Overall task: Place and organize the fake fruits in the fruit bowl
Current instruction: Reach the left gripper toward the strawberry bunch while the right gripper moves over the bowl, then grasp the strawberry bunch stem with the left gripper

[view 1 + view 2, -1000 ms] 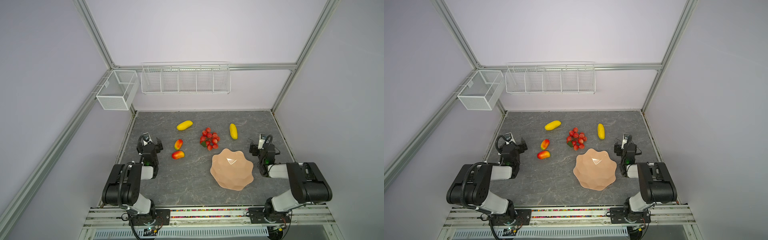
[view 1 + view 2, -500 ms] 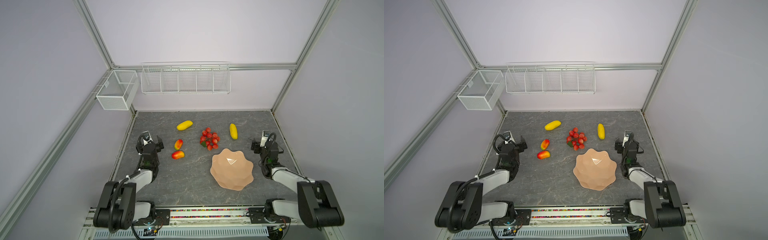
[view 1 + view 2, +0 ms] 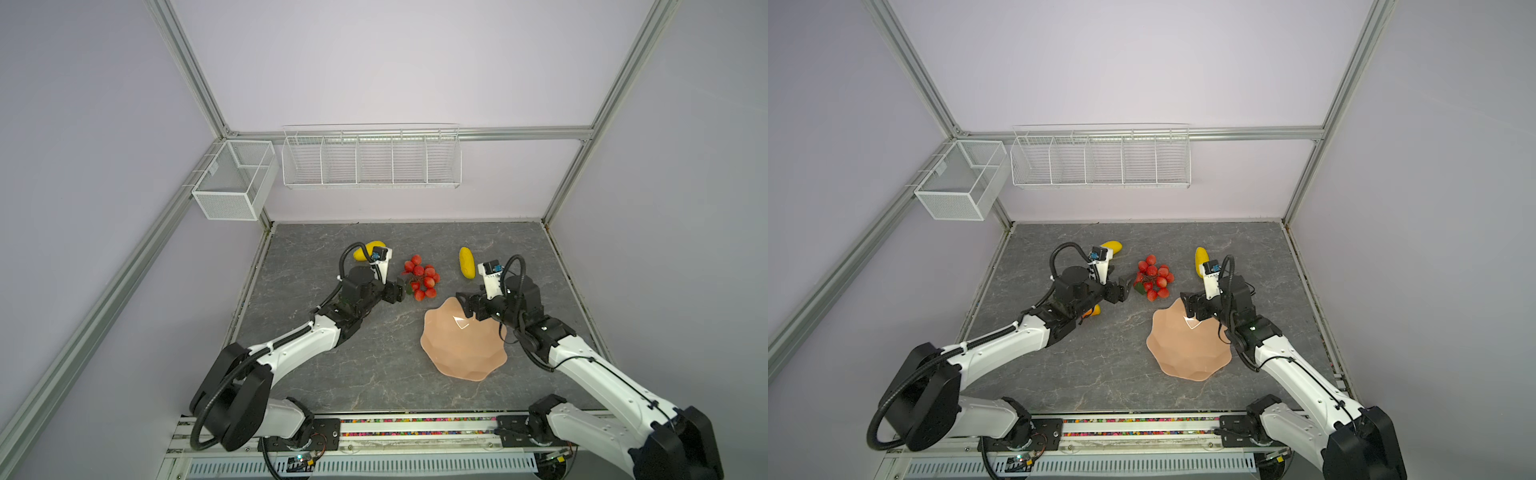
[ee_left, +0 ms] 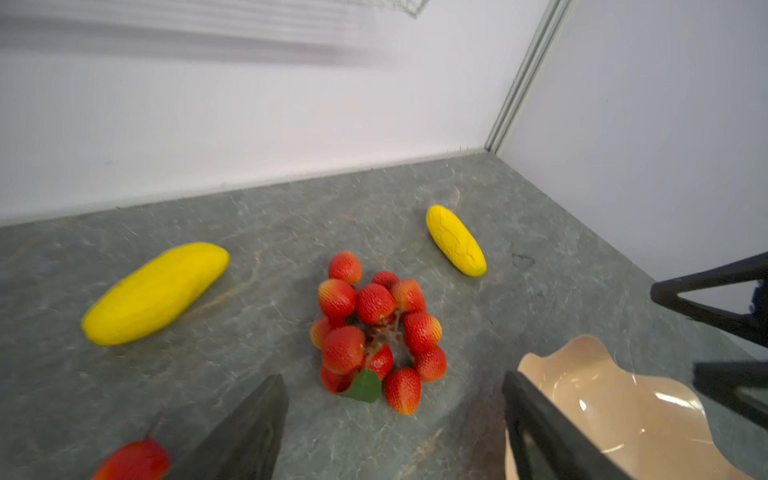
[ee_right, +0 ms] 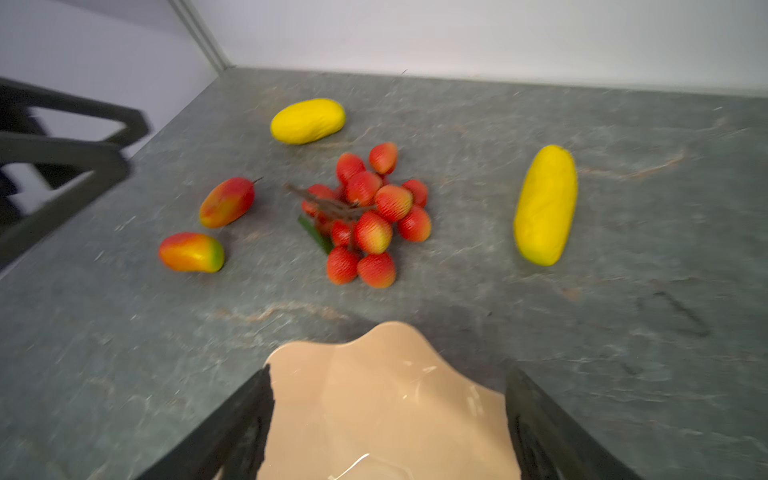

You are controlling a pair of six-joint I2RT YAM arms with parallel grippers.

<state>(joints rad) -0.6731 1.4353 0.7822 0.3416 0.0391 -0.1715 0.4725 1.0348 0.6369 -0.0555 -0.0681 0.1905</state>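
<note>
Both tools have just swung out over the table, fingers apart, empty. Right tool [image 3: 468,306] hangs over the far rim of the bowl [image 3: 461,353]; left tool [image 3: 400,289] sits just beside the berry bunch [image 3: 420,277], beyond the bowl. Both mangoes [image 5: 227,202] and yellow fruits [image 3: 466,262] still lie on the table [image 3: 374,374], so loading hasn't started.

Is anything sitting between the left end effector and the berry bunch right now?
Nothing visible. The left end effector is open and faces the berry bunch across bare tabletop. The mango-like fruit lies off to one side of it, and the fruit bowl to the other.
</note>
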